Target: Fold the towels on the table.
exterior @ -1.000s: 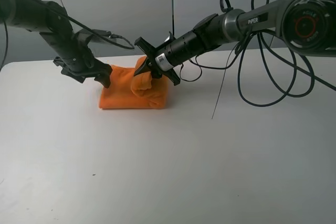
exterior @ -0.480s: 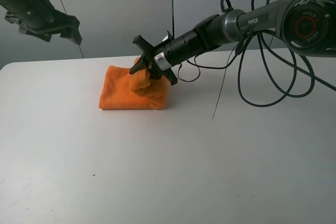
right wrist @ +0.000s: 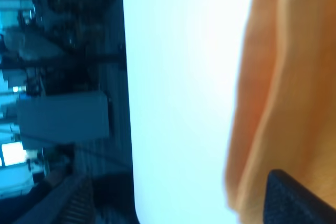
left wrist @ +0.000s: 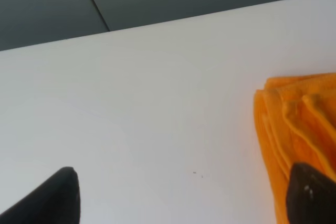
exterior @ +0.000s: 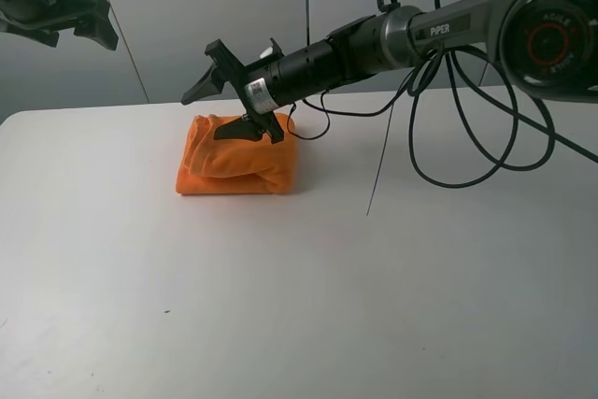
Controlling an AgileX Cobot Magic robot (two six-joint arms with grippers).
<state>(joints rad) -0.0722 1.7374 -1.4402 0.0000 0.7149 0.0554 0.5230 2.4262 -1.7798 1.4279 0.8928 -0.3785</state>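
Note:
The orange towel (exterior: 235,163) lies folded into a thick bundle on the white table (exterior: 308,268), at the back left. My right gripper (exterior: 211,109) hangs just above the towel's back left part with its jaws spread wide, holding nothing; its lower finger (exterior: 232,130) is close over the cloth. My left gripper (exterior: 82,21) is raised high at the far left, well clear of the towel. In the left wrist view the left gripper (left wrist: 184,203) is open and empty over the bare table (left wrist: 131,103), with the towel's layered edge (left wrist: 296,124) at one side. The right wrist view shows towel (right wrist: 286,77), bare table, the room beyond the edge and both fingertips (right wrist: 299,198).
The right arm (exterior: 374,44) stretches from the upper right across the back of the table, with black cables (exterior: 448,137) looping down behind it. A thin dark cord (exterior: 378,175) hangs to the table right of the towel. The table's back edge runs just behind the towel.
The left gripper has left the towel and risen to the upper left. The right gripper has let go of the cloth fold, opened and moved left; the fold now lies flat.

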